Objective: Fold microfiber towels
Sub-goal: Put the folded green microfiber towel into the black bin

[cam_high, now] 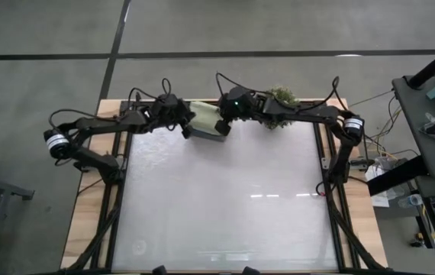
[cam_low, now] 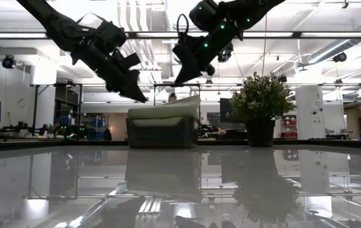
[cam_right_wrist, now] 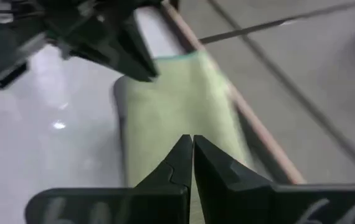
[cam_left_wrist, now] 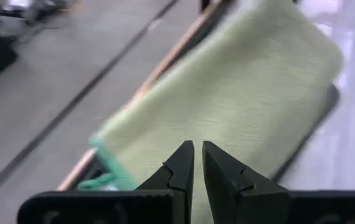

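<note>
The towel (cam_high: 203, 116) at the upper middle of the high view is light sage green, plain, with a teal-green edge at one corner. The tray (cam_high: 208, 134) under it is dark grey. The plant (cam_high: 281, 97) to its right is bushy green in a dark pot. The table (cam_high: 225, 206) is glossy white with a light wooden border. Both arms are black.

Soft, matt, fuzzy green cloth towel (cam_left_wrist: 240, 99) on a dark tray (cam_low: 160, 132); glossy, mirror-smooth white table (cam_high: 225, 206).
</note>
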### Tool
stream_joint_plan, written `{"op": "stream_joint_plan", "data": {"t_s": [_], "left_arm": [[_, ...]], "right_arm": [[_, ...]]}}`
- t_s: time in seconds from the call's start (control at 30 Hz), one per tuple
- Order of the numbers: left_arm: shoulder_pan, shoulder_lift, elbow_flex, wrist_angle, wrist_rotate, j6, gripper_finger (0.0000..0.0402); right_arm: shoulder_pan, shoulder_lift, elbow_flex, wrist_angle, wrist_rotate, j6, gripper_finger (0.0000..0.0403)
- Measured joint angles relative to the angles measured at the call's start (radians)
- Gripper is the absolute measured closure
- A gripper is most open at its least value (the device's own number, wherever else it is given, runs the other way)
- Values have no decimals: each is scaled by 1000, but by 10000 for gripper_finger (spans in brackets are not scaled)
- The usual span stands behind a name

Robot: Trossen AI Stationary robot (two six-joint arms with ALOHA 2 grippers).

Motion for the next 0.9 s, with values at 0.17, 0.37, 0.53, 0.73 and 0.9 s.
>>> {"op": "stream_joint_plan", "data": {"t_s": [0.17, 0.37, 0.53, 0.73, 0.9], "left_arm": [[3, 59, 0, 0, 21, -1, 382], [3, 143, 8, 5, 22, -2, 382], [4, 188, 14, 7, 19, -40, 382], [5, 166, 15, -4, 18, -54, 382], [6, 77, 14, -7, 13, -46, 382]], "right_arm": [[-1, 21, -21, -27, -38, 69, 394], [-22, 106, -37, -20, -34, 102, 394], [-32, 168, -38, -14, -34, 118, 394], [-32, 163, -37, -17, -34, 122, 394], [-33, 119, -39, -27, -34, 119, 394]]}}
